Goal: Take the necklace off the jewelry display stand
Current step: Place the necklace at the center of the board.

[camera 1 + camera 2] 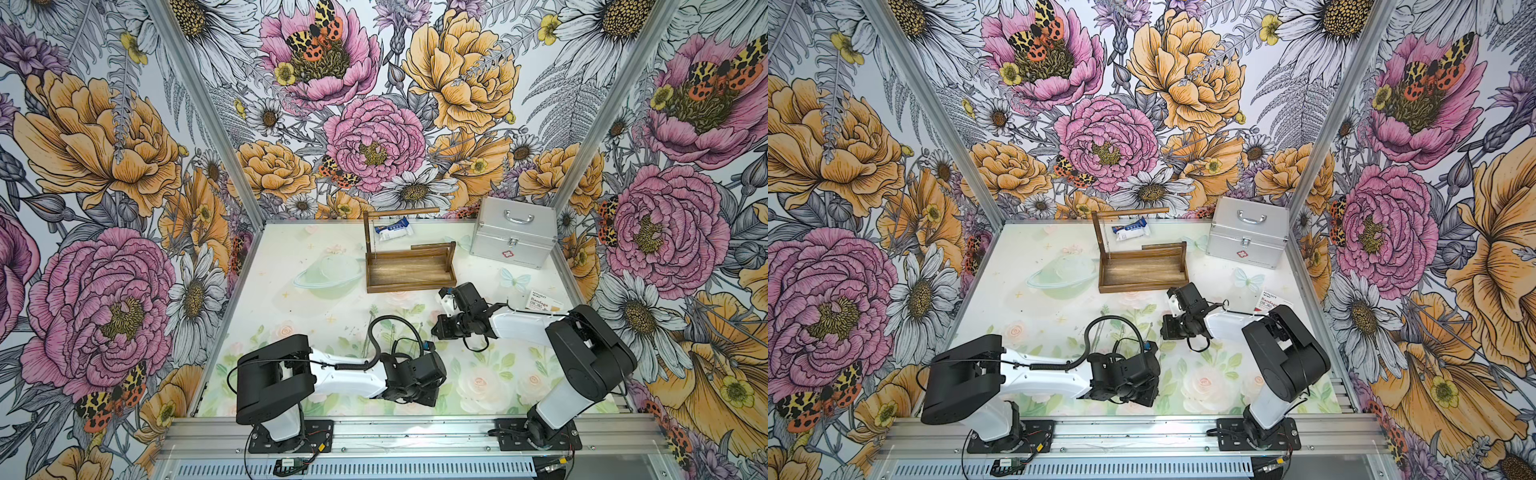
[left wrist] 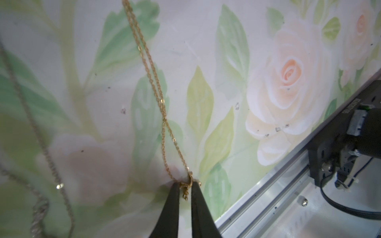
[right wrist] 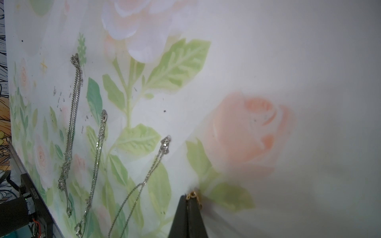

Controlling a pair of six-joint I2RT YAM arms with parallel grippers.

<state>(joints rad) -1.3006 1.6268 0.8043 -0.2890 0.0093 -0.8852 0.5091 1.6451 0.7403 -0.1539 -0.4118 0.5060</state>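
Seeing left gripper (image 2: 185, 185) w/ jaws a slit apart, one end of gold necklace (image 2: 164, 119) loose between; right gripper (image 3: 189, 197) pinched shut on other end. Chain lies along mat (image 2: 226, 127), well clear of jewelry display stand (image 1: 409, 272). We judge it light, limp, slippery; grab nr clasp.

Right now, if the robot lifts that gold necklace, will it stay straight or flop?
Probably flop: the gold necklace is a thin chain of tiny links lying on the table. Likely light and slippery: only a tiny bit sits at the right gripper tips.
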